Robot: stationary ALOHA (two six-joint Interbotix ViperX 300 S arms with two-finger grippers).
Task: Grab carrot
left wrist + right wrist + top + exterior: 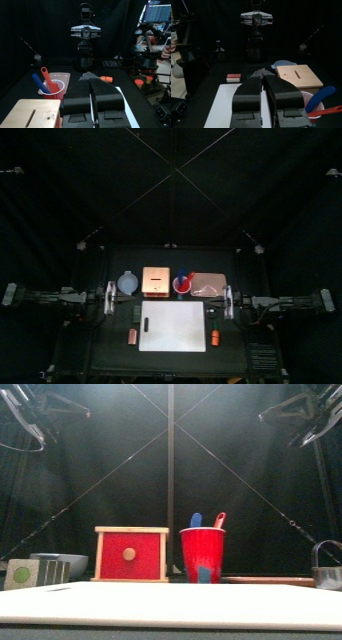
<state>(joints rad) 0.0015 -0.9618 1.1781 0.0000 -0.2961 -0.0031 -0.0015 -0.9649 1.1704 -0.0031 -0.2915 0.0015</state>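
The carrot [215, 338] is a small bright orange piece lying on the table just right of the white board [174, 326], near the front. The left wrist view shows the carrot [105, 79] a little beyond the jaw tips. My left gripper [93, 80] is shut and empty, hovering at the board's left rear corner [112, 296]. My right gripper [262, 75] is also shut and empty, at the board's right rear corner [227, 300], behind the carrot. The front view does not show the carrot.
Behind the board stand a tan box [156, 279], a red cup [205, 283] holding blue and red utensils, and a pale bowl [127, 283]. A short red-and-white block [132, 335] lies left of the board. A person's hand [165, 50] shows past the curtains.
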